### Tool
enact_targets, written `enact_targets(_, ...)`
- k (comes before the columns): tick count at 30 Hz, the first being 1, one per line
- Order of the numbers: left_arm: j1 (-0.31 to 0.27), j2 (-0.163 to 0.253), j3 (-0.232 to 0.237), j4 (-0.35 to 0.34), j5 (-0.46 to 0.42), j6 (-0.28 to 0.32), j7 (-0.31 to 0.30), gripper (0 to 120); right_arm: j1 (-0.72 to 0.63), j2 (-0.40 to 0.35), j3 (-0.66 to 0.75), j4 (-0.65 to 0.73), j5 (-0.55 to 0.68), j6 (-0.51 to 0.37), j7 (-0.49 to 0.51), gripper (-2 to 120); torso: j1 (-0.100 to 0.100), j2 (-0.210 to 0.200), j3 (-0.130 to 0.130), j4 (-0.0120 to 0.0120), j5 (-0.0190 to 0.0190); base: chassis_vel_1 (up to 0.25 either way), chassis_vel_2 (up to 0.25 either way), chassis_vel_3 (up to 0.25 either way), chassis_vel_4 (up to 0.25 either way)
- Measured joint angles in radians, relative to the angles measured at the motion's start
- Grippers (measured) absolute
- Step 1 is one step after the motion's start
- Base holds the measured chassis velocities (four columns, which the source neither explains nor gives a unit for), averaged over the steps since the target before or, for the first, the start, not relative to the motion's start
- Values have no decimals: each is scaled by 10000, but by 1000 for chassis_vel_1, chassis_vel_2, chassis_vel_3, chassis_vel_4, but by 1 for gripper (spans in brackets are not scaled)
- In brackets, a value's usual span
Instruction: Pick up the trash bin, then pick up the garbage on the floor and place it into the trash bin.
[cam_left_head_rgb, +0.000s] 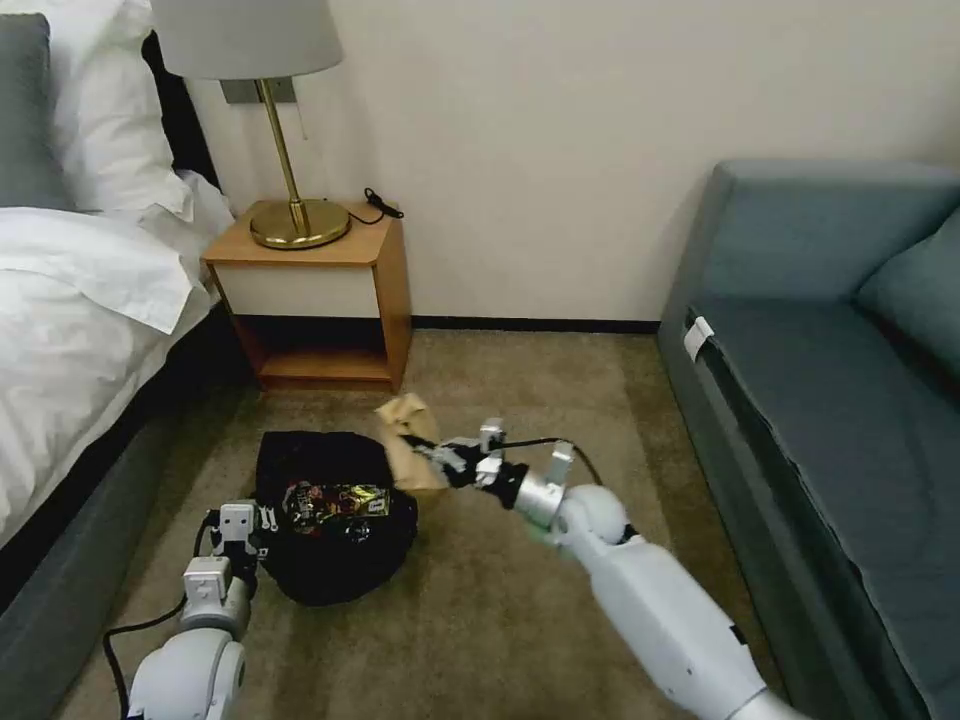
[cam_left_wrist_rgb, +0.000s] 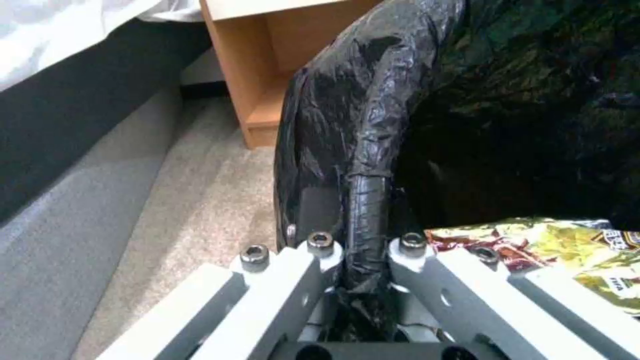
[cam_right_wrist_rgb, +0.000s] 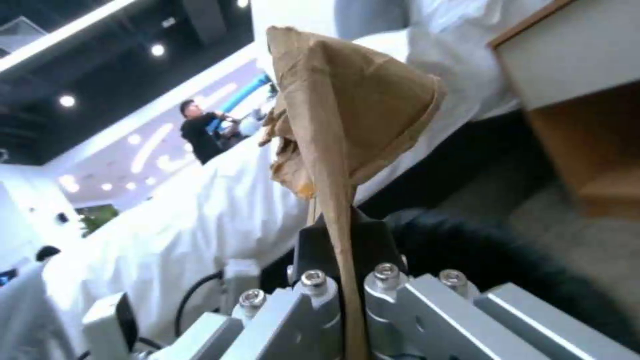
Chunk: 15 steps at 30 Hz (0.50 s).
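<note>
On tan carpet (cam_left_head_rgb: 500, 600) before the nightstand (cam_left_head_rgb: 320, 290), the left gripper (cam_left_head_rgb: 250, 525) clamps the trash bin (cam_left_head_rgb: 335, 515) rim; the right gripper (cam_left_head_rgb: 440, 455) pinches the tan crumpled wrapper (cam_left_head_rgb: 410, 450) beside it.

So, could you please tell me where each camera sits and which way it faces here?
Head view: on the head, looking down at the carpet; both arms show, the left gripper on the trash bin.
Left wrist view: along the left gripper, clamped on the bin's bagged rim.
Right wrist view: along the right gripper, pinching the tan wrapper.
All three share the trash bin.
</note>
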Motion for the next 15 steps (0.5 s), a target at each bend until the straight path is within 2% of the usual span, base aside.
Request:
enact_targets(9, -81, -139, 146, -248, -29, 94, -2, 1, 5, 1257, -172, -1597, -1339, 907, 162, 0, 0, 0, 0, 0, 6, 0, 0, 0, 0)
enact_targets(12, -84, -203, 201, -247, -15, 118, -1, 1, 100, 1481, -220, -1884, -1664, 1304, 494, 1, 0, 0, 1, 1, 6, 0, 0, 0, 0)
enact_targets(15, -84, -253, 261, -214, -1, 123, 0, 1, 111, 1594, -273, -1914, -1961, 1510, 803, 7, 0, 0, 0, 1, 6, 0, 0, 0, 0)
